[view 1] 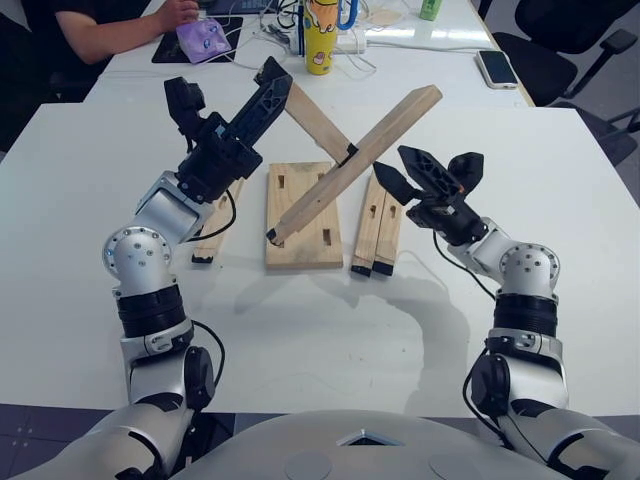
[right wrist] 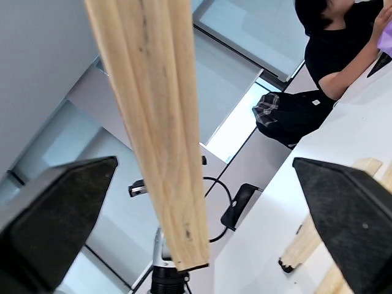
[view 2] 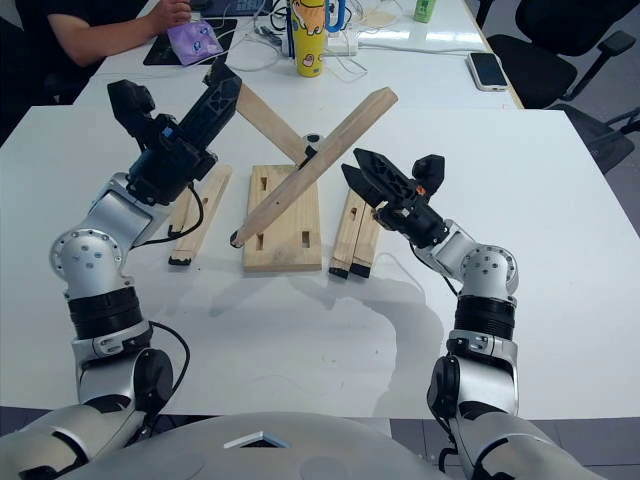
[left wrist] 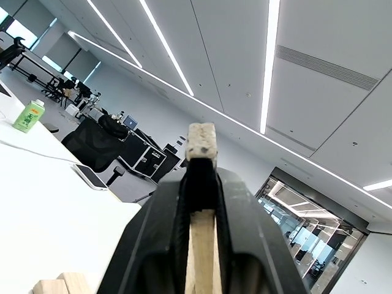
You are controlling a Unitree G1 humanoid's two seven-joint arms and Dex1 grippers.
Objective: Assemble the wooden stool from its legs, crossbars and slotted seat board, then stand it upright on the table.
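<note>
My left gripper (view 1: 268, 85) is shut on the upper end of one wooden leg (view 1: 315, 120), seen between its fingers in the left wrist view (left wrist: 201, 168). That leg ends against a second, longer leg (view 1: 350, 165) in a T, joined by a dark bolt (view 1: 348, 153). The T hangs tilted above the slotted seat board (view 1: 300, 245), which lies flat on the white table (view 1: 300, 330). My right gripper (view 1: 420, 172) is open just right of the T. In the right wrist view the long leg (right wrist: 153, 122) passes between its spread fingers (right wrist: 55, 214) without touching.
Two wooden pieces (view 1: 378, 235) lie side by side right of the seat board. Another piece (view 1: 213, 235) lies left of it, partly under my left arm. On the far table stand a yellow cup (view 1: 320, 40), cables and a phone (view 1: 497, 68).
</note>
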